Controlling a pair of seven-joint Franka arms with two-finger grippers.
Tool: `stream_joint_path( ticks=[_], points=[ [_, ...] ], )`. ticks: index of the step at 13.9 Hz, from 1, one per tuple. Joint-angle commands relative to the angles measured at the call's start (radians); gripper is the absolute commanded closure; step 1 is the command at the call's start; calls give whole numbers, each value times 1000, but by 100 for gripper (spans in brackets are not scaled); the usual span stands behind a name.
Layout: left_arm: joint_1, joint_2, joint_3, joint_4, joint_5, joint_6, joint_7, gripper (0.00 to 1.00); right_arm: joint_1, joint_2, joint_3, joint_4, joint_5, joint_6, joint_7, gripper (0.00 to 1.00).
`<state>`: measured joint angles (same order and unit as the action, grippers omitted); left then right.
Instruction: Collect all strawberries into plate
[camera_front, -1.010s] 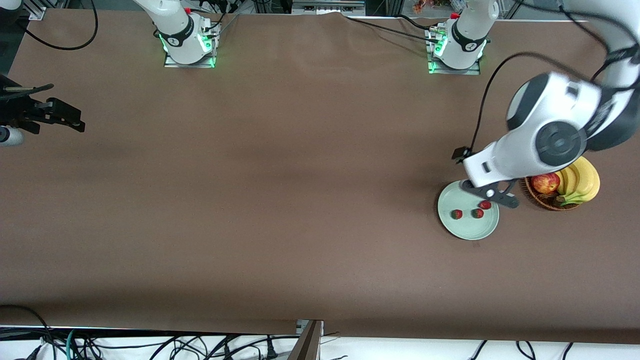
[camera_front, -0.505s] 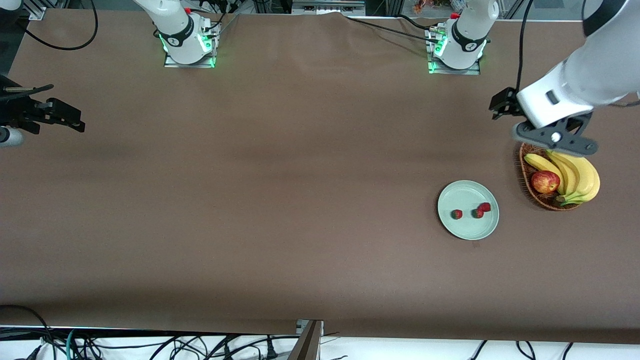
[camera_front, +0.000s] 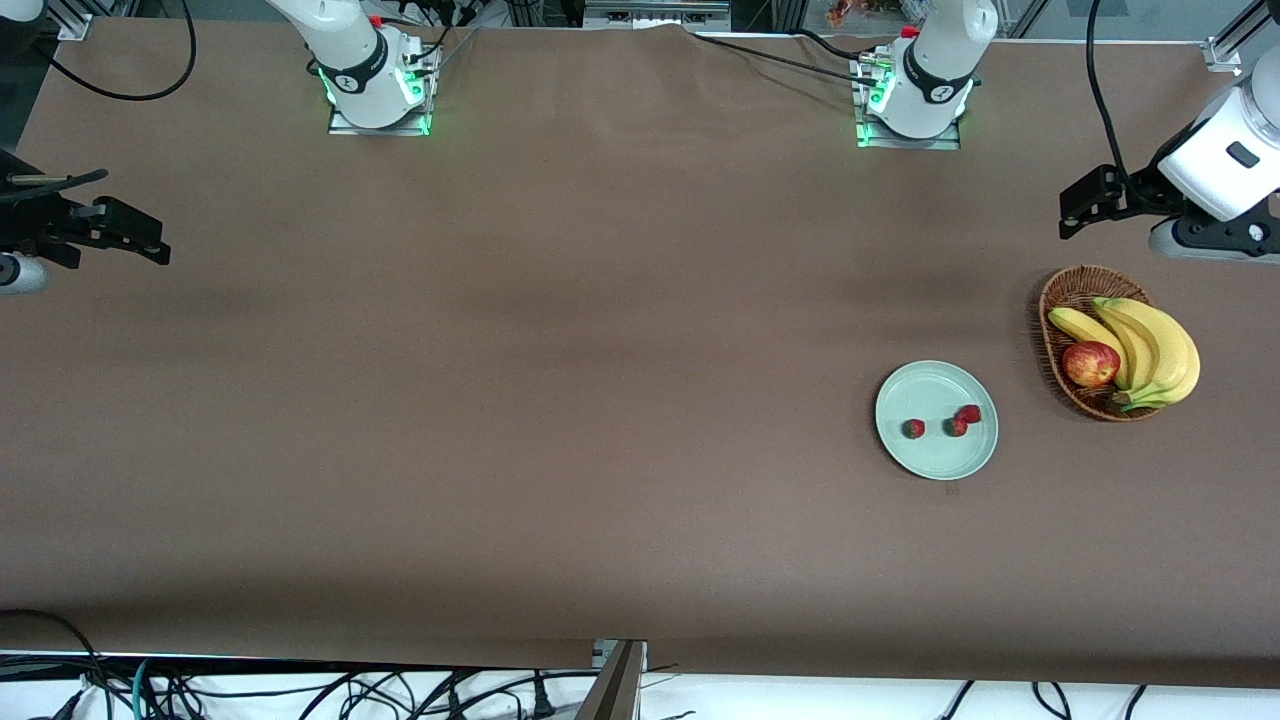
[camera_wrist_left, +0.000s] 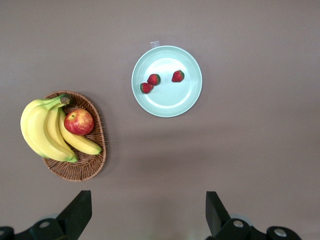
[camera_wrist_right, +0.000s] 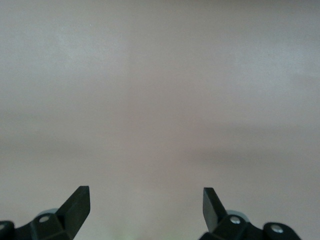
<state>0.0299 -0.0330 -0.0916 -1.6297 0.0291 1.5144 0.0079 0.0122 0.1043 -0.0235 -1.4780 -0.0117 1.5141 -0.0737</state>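
Left gripper (camera_wrist_left: 145, 215) hangs spread wide above the table near the basket (camera_front: 1075, 300), right gripper (camera_wrist_right: 145, 212) waits spread too, three strawberries (camera_front: 957, 427) sitting on the plate (camera_front: 930, 385).

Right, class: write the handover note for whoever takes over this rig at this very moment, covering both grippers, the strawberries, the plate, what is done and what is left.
Left gripper: open, empty, up in the air at the left arm's end of the table, near the wicker basket.
Right gripper: open, empty, waiting over bare table at the right arm's end.
Strawberries: all three lie on the plate; two sit close together, one apart.
Done: every strawberry in view is on the plate.
Left: nothing to collect, as far as the views show.
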Motion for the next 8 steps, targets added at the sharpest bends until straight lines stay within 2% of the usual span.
stream_joint_path(
  ticks=[1, 8],
  points=[
    [-25, -30, 3, -26, -11, 18, 0, 0, -9, -3, 7, 2, 1, 0, -8, 0],
    [-13, -7, -3, 1, -20, -3, 7, 0, -11, -1, 7, 2, 1, 0, -11, 0]
  ],
)
